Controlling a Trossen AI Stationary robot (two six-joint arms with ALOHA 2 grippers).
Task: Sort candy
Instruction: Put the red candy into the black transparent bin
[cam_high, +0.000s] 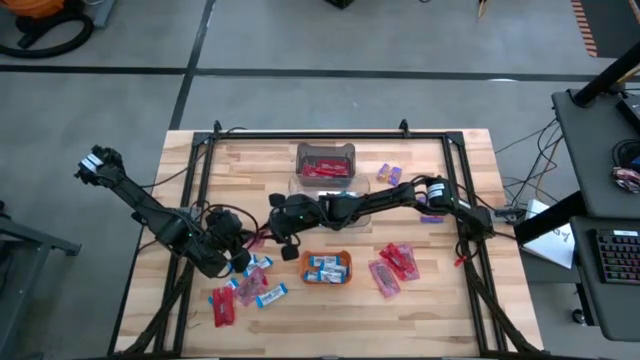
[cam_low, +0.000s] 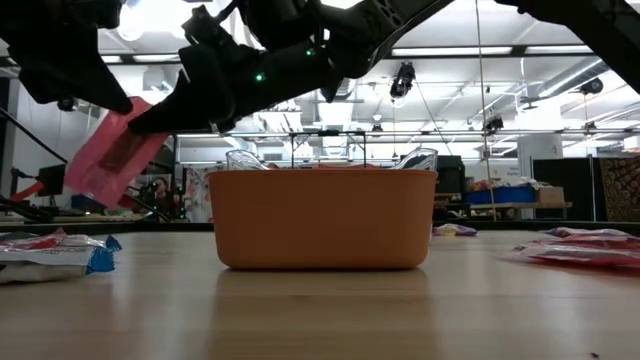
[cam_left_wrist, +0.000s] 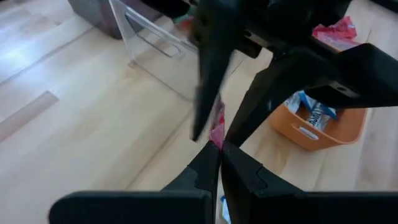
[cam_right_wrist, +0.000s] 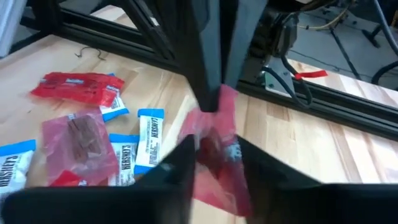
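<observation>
Handover in mid-air, at about 9 o'clock from the orange tray (cam_high: 327, 268). Left gripper (cam_left_wrist: 219, 147) is pinched shut on one end of a red packet (cam_right_wrist: 214, 149); right gripper (cam_right_wrist: 214, 163) has its fingers either side of the same packet, whether clamped yet I cannot tell. The packet looks light, thin, floppy and crinkly; I judge it slippery, best pinched flat at an end seam. Red translucent wrapper with a dark bar inside. More candy (cam_high: 250, 290) lies loose on the table at about 8 o'clock from the tray, blue-and-white bars in the tray.
</observation>
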